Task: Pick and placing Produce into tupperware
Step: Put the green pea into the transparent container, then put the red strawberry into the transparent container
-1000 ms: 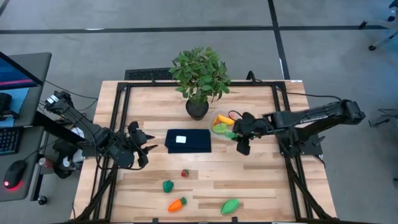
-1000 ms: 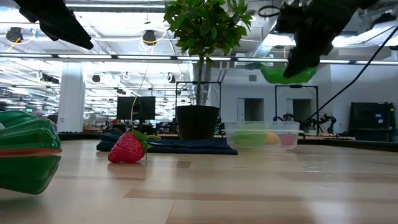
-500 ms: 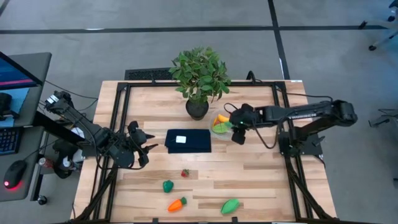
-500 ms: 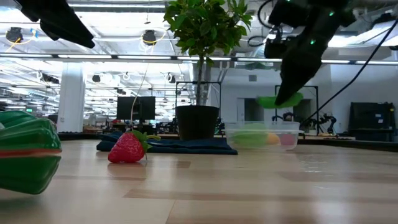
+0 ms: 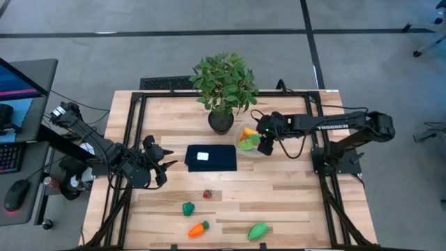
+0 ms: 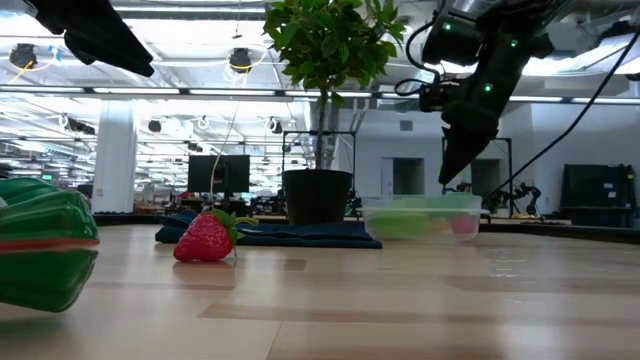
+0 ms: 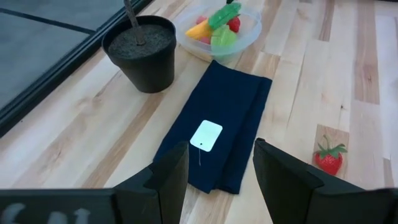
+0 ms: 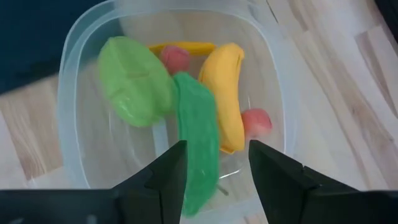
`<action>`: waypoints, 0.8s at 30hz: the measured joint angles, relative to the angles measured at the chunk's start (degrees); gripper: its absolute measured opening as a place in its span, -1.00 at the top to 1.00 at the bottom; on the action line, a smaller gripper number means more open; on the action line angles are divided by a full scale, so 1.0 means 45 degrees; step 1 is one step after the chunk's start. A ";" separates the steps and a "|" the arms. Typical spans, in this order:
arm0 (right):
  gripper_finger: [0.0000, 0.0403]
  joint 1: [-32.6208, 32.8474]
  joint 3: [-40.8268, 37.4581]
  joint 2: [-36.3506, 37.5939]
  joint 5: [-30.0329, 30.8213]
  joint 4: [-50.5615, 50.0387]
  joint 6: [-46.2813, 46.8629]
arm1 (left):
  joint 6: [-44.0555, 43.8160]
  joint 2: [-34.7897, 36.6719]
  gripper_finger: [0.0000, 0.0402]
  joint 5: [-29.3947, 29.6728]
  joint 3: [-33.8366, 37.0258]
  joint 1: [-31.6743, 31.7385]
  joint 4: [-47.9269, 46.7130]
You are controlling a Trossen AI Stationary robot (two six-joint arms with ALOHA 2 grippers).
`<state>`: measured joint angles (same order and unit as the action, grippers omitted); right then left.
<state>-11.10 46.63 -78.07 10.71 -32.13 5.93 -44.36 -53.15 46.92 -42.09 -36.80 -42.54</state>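
The tupperware [image 8: 81,81], a round clear bowl, stands right of the plant pot [image 5: 221,122] and holds a yellow banana [image 8: 227,93], two green pieces [image 8: 134,81] and red berries [image 8: 255,119]. My right gripper [image 8: 217,186] hovers open just above it [image 6: 455,178]; a long green piece [image 8: 196,137] lies in the bowl below the gap between its fingers. A strawberry [image 5: 207,194], a green piece [image 5: 188,208], a carrot [image 5: 198,228] and another green piece [image 5: 258,231] lie on the near part of the table. My left gripper [image 5: 164,164] waits open at the left.
A dark blue folded cloth with a white label [image 5: 210,157] lies left of the tupperware. The leafy potted plant [image 5: 223,84] stands at the far edge, close behind the bowl. Bare wood [image 5: 300,202] spreads to the right of the loose pieces.
My right gripper has moved toward the table's left and far side, from beside the tupperware to over it, and has come down. The long green piece it carried has left its fingers and now lies in the bowl.
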 joint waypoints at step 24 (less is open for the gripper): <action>0.20 0.2420 0.0000 0.2730 -0.0423 -0.1724 0.2655 | 0.0117 0.0000 0.15 0.0783 0.0000 0.0005 -0.0015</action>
<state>-0.21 46.63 -65.78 8.80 -39.88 17.88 -43.83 -53.15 50.44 -42.09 -36.77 -42.61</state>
